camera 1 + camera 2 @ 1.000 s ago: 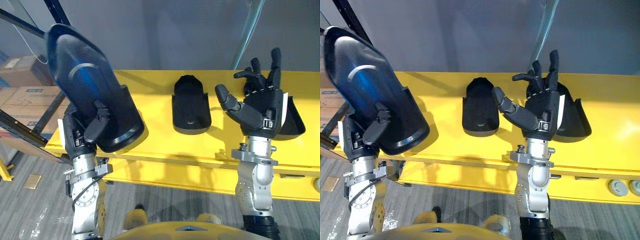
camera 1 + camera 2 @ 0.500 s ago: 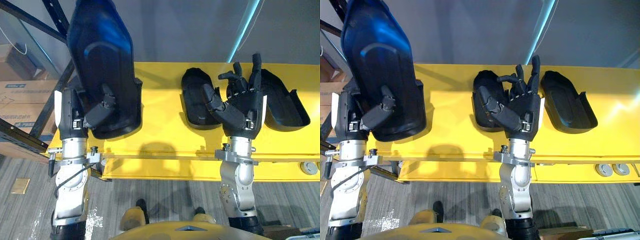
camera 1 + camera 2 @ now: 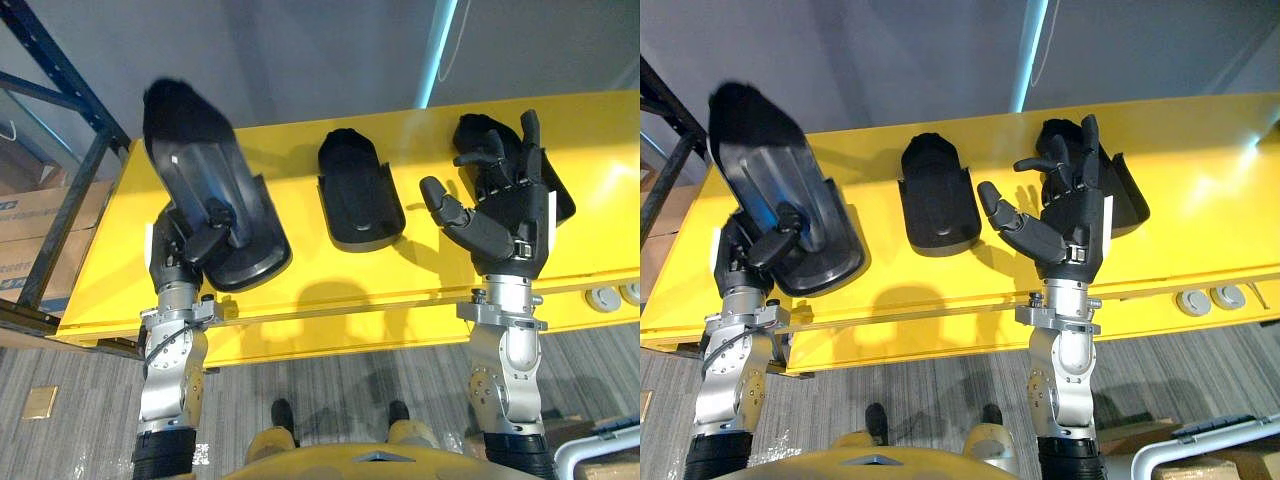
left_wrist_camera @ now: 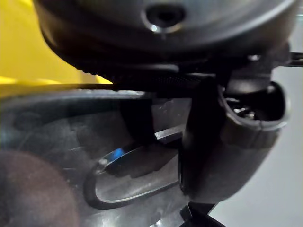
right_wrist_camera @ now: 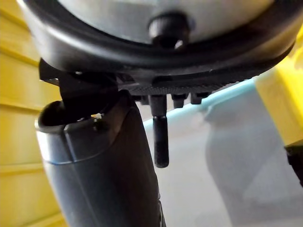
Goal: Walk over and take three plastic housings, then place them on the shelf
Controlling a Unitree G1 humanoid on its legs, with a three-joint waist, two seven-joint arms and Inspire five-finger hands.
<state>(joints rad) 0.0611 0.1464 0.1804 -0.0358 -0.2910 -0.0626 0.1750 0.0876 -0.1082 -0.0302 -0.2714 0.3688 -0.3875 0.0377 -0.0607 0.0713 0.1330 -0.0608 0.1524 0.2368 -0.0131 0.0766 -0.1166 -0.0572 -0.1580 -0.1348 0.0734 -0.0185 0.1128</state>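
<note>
Black plastic, held housing (image 3: 205, 185): in the left hand (image 3: 188, 258), tilted, wide end low over the front left of the yellow shelf (image 3: 330, 275), narrow end up toward the wall. Cannot tell if the low end touches the surface.
Left hand grip: fingers under, thumb (image 4: 208, 142) clamped across the glossy inner face, so it is closed round the housing.
Middle housing (image 3: 360, 195): lying flat on the shelf, just beside the held one, apart from it.
Right housing (image 3: 1127, 197): flat on the shelf, mostly hidden behind the right hand.
Right hand (image 3: 505, 225): raised with the palm facing left in front of the shelf, fingers spread and straight, holding nothing.
Surroundings: blue rack post (image 3: 70, 190) and cardboard boxes (image 3: 25, 215) off the shelf's left end.
Step, judged: two housings down, one in hand, so this reads as set-down of the last one. Could equally be a lift-off; the stills don't settle it.
Progress, judged: late, if it is placing.
Next move needs: lower the left wrist and level the housing so it lands flat on the free left patch, clear of the middle housing and back from the front edge, then release the thumb.
Risk, judged: the wide end hangs close to the front lip, so an early release could let it slide off.
</note>
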